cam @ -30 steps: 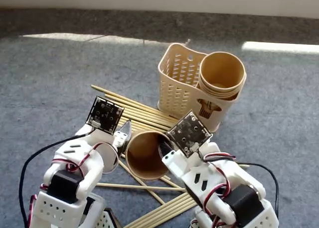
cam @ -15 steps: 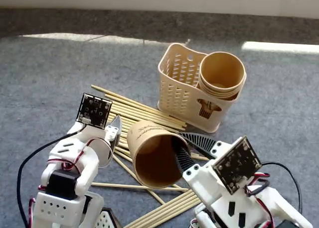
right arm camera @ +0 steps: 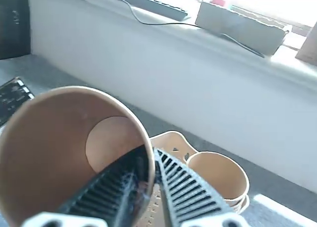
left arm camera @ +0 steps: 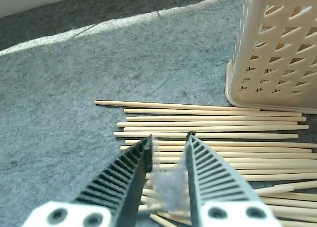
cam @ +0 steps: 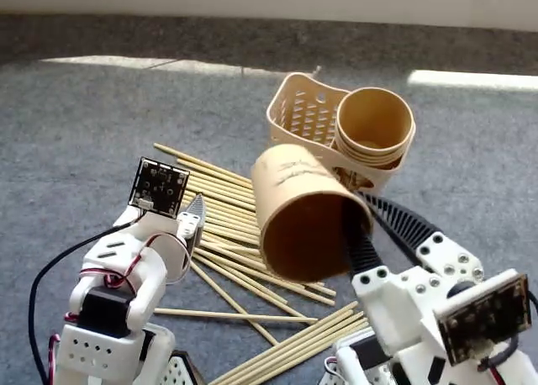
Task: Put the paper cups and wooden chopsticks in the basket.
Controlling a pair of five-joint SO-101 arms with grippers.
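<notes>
Right hand (right arm camera: 151, 153) pinches paper cup (cam: 307, 213) by rim, short of basket (cam: 303, 108).

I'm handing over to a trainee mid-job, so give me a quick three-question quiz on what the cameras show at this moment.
1. True or false: the right gripper clamps a paper cup by its rim, with one finger inside the cup.
2. The left gripper is: A) open above the chopsticks; B) shut on a chopstick; C) shut on a cup.
3. Fill in: the stacked cups stand in the ___.

Key: 1 true; 2 A; 3 basket.
</notes>
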